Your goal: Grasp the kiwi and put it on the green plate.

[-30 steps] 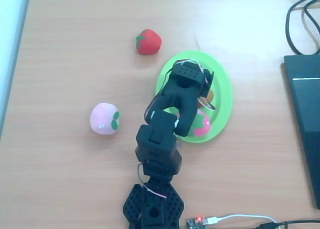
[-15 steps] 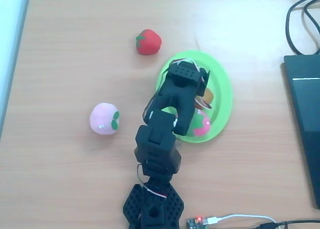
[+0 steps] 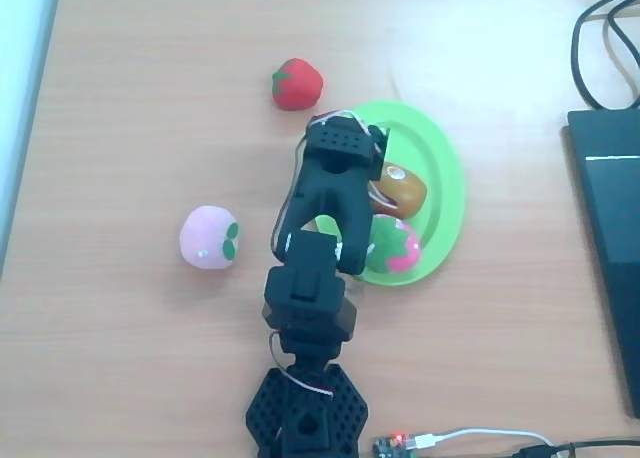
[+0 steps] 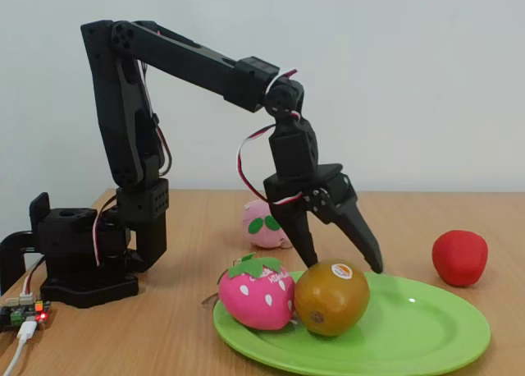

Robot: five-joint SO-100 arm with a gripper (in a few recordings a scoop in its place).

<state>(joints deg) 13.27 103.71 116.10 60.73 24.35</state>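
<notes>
On a pale wooden table (image 3: 130,88), the kiwi (image 4: 331,298) lies inside the green plate (image 4: 426,327), resting on the plate's floor and touching the green-and-pink toy fruit (image 4: 256,292) beside it, a pale sticker-like spot on its top. The black gripper (image 4: 338,259) hangs just above and behind the kiwi in the fixed view, its two fingers spread well apart and holding nothing; in the overhead view the gripper (image 3: 372,163) sits over the plate's left rim, beside the kiwi (image 3: 401,187). Judging by this, the placing looks done and the step in hand is the retreat: the arm would do best to lift straight up with its fingers kept wide, so that neither tip brushes the kiwi or nudges the toy fruit leaning on it, and only then swing away from the plate, since a sideways sweep at this height could roll the round fruit toward the rim. Counted across both views: one kiwi, one green plate, one green-and-pink toy fruit on the plate, one pink round toy with green leaves (image 3: 208,237) well to the left on the table, and one red strawberry (image 3: 297,84) just beyond the plate's upper left edge.
</notes>
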